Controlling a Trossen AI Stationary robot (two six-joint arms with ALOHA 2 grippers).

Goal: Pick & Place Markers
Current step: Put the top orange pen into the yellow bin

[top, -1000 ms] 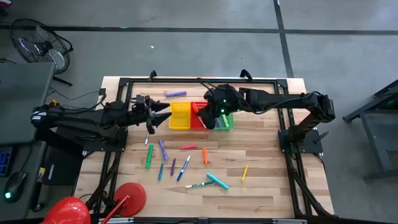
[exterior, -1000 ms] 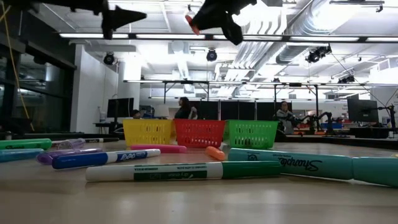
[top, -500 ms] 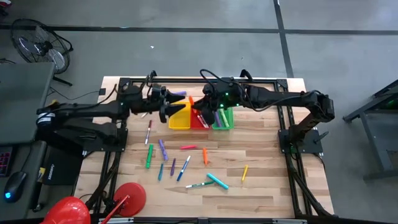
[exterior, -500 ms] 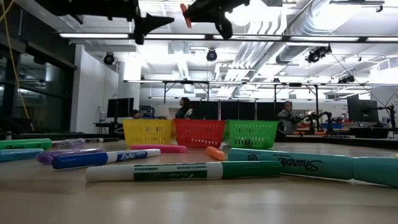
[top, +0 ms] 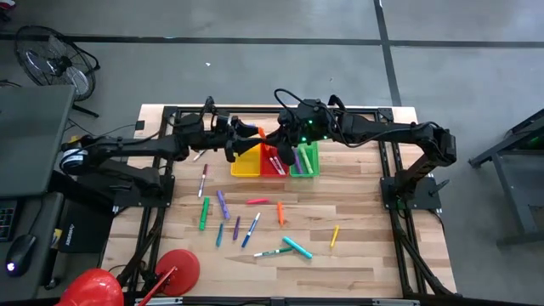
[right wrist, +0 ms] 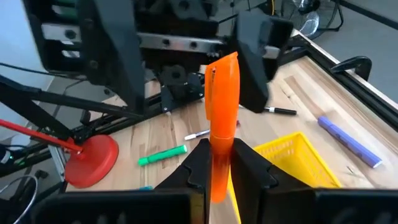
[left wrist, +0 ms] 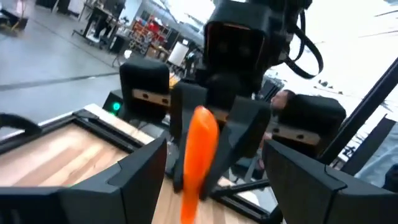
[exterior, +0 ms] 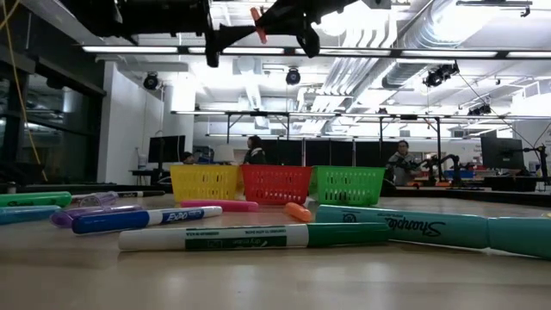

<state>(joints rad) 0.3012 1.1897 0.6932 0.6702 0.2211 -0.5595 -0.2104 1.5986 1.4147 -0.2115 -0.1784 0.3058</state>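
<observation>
Right gripper (right wrist: 219, 163) was clamped on an orange marker (right wrist: 222, 118), offered between the spread-wide, empty left gripper (left wrist: 211, 180). A dozen-odd markers (top: 252, 229) remained on the table (top: 365, 255); some were in the baskets (top: 246, 164).

Three baskets (top: 274, 161), two grippers (top: 274, 136), many markers (top: 255, 228)

a robotics lab: exposed ceiling ducts (exterior: 430, 26), other robot rigs (exterior: 439, 164).
</observation>
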